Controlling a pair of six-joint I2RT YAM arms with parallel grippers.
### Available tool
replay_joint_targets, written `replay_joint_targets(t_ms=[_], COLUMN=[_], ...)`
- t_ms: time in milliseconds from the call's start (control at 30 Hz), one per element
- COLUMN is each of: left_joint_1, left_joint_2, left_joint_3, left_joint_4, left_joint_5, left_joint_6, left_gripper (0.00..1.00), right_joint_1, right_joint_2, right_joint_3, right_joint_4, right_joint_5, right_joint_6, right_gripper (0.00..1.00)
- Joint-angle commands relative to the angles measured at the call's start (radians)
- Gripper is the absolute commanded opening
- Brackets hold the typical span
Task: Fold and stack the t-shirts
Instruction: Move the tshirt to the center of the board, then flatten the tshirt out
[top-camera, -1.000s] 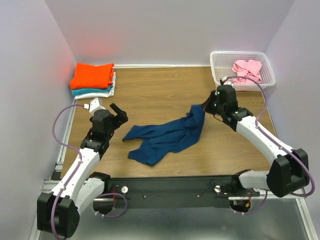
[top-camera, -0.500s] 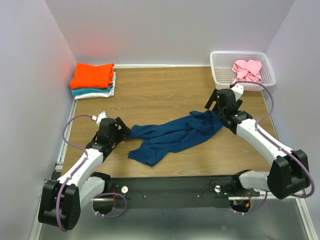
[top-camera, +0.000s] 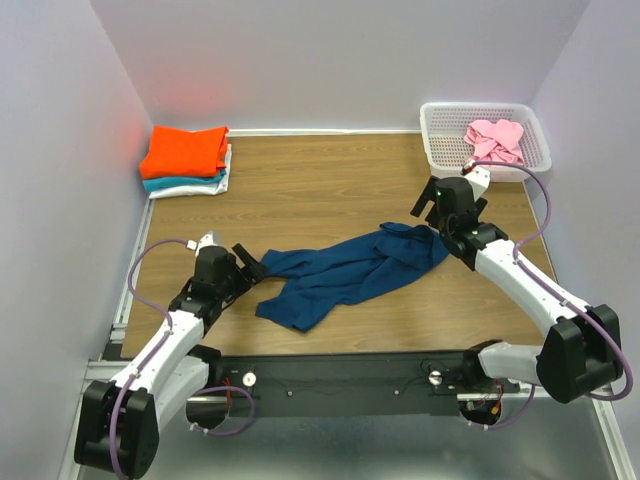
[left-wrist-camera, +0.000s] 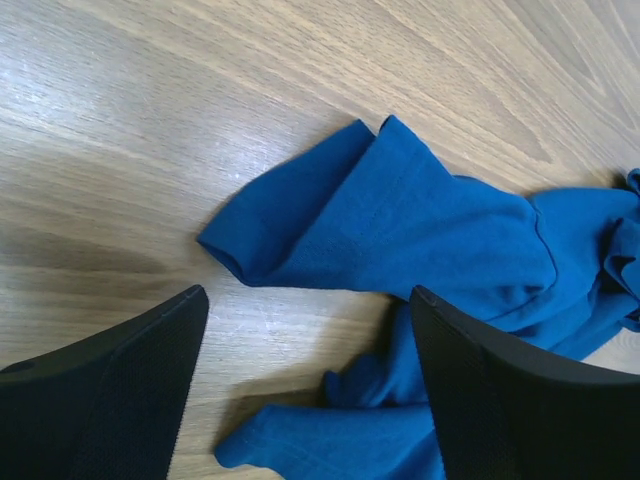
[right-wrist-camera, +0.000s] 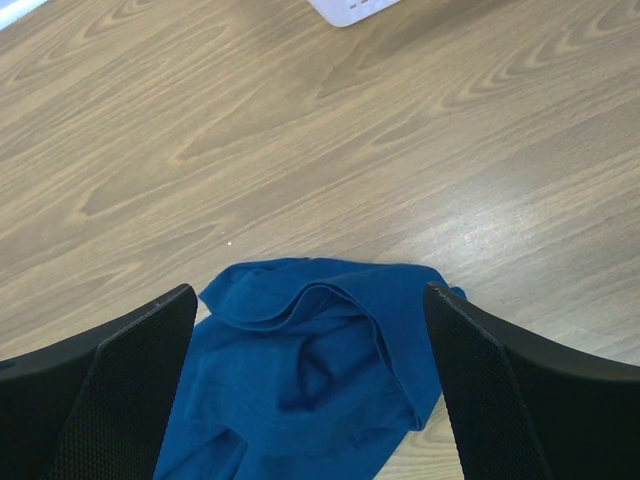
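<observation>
Left hand (top-camera: 247, 263) hangs low at the near-left end of the crumpled blue t-shirt (top-camera: 345, 270), jaws wide and empty. A sleeve (left-wrist-camera: 300, 220) lies just ahead of its fingers on the table (top-camera: 330, 180), and the folded stack (top-camera: 185, 160), orange on top, sits well behind. Right hand (top-camera: 430, 207) hovers over the shirt's bunched far end, equally wide, gripping nothing. Beyond it the white basket (top-camera: 445, 150) holds a pink t-shirt (top-camera: 495, 138). Flattening looks like the step in hand. Each hand should pinch one layer at an outer edge — not the bunched middle — then draw apart gently, low over the wood, so the cloth spreads without twisting.
</observation>
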Motion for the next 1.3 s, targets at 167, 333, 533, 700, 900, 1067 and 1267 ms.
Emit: replay_joint_targets(t_ms=[167, 333, 533, 700, 900, 1067, 1267], left_joint_1=[0.003, 0.003, 0.003, 0.003, 0.003, 0.003, 0.003], left_joint_2=[0.089, 0.164, 0.255, 0.186, 0.019, -0.078, -0.104], left_joint_3=[0.024, 0.046, 0.082, 0.076, 0.052, 0.052, 0.056], left_joint_4=[0.059, 0.097, 0.157, 0.182, 0.176, 0.159, 0.151], left_joint_5=[0.028, 0.022, 0.013, -0.013, -0.053, -0.063, -0.056], left_joint_6=[0.005, 0.033, 0.064, 0.073, 0.094, 0.106, 0.119], left_gripper=[0.70, 0.30, 0.00, 0.00, 0.00, 0.00, 0.00], right_joint_1=[-0.004, -0.002, -0.002, 0.030, 0.139, 0.179, 0.188], right_joint_2=[0.002, 0.002, 0.038, 0.146, 0.367, 0.526, 0.657], right_joint_3=[-0.007, -0.011, 0.007, 0.073, 0.200, 0.320, 0.383], right_joint_4=[0.002, 0.000, 0.003, 0.002, -0.023, -0.054, -0.101], right_joint_5=[-0.003, -0.016, -0.238, -0.373, -0.272, -0.214, -0.103], right_joint_6=[-0.016, -0.025, -0.083, -0.136, -0.140, -0.102, -0.067], right_gripper=[1.00, 1.00, 1.00, 1.00, 1.00, 0.95, 0.82])
